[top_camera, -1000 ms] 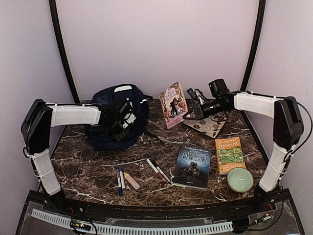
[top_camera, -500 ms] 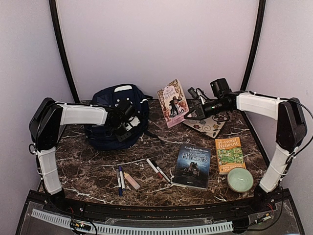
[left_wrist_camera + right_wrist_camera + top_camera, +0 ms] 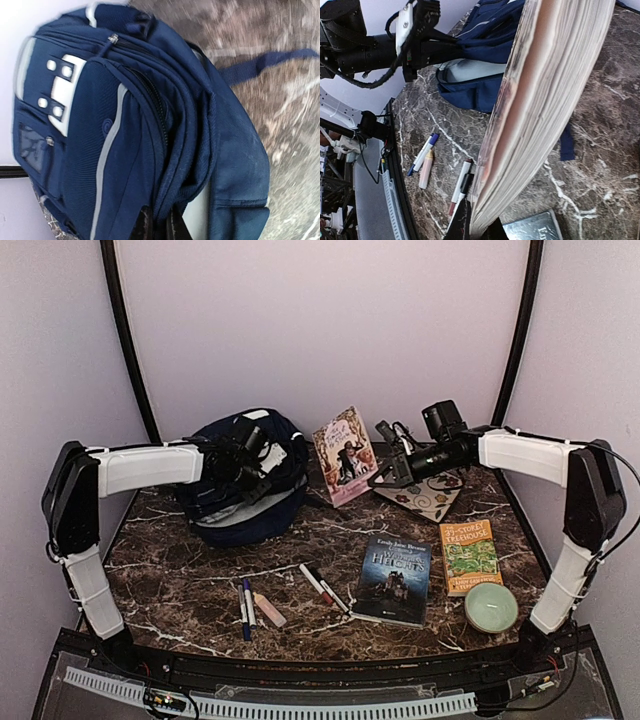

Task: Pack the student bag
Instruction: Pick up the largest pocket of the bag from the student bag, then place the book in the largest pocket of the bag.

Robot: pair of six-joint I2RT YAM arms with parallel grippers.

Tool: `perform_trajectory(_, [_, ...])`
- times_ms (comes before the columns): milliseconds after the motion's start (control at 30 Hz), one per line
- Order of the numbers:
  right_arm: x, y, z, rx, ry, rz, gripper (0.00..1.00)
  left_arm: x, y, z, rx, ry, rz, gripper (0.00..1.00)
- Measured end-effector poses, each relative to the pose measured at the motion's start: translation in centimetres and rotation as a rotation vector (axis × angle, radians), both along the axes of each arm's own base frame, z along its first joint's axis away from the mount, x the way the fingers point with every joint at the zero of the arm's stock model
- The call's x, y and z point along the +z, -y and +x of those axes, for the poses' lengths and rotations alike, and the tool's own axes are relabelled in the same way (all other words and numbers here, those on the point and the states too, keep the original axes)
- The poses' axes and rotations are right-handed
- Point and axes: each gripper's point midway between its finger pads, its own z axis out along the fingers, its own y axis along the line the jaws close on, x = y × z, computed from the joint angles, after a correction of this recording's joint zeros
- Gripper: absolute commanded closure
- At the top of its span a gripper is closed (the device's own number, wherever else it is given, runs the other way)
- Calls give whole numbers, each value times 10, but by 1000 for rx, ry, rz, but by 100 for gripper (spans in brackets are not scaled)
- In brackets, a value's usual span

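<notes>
Since a second ago the left arm has risen and drawn back toward the rear wall. The left fingers (image 3: 143,226), spread then, are now pressed together on a fold of the bag (image 3: 240,505) beside its zip. The bag sits at the back left of the bench (image 3: 180,575). Its front panel, which lay flat before, is now lifted, and a pale strip of lining shows along its near side.

The right fingers (image 3: 460,222) pinch the lower edge of a pink book (image 3: 343,453), as before. The book has shifted slightly left, toward the bag. The pens (image 3: 245,605), the dark book (image 3: 395,578), the orange book (image 3: 470,555) and the green bowl (image 3: 491,607) lie where they were.

The left wrist view is blurred, and the fingertips show just above its bottom edge. The inside of the bag is hidden apart from that pale strip. The right wrist view shows the pink book's page edges. I cannot tell whether the book's bottom corner touches the bench. The patterned pad (image 3: 432,500) is partly covered by the right arm.
</notes>
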Motion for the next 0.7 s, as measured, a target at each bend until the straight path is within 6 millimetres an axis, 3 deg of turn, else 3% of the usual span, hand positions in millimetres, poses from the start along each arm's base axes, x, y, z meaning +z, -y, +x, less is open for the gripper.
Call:
perform_trajectory(200, [13,-31,-32,95,-81,66,100,52,9,7,37,112,-153,100])
perform_trajectory(467, [7,-67,-84,220,-200,96,100,74,15,15,54,153,-212,100])
perform_trajectory(700, [-23,-82,-87,216,-337,94,100,107,20,24,51,209,-250,100])
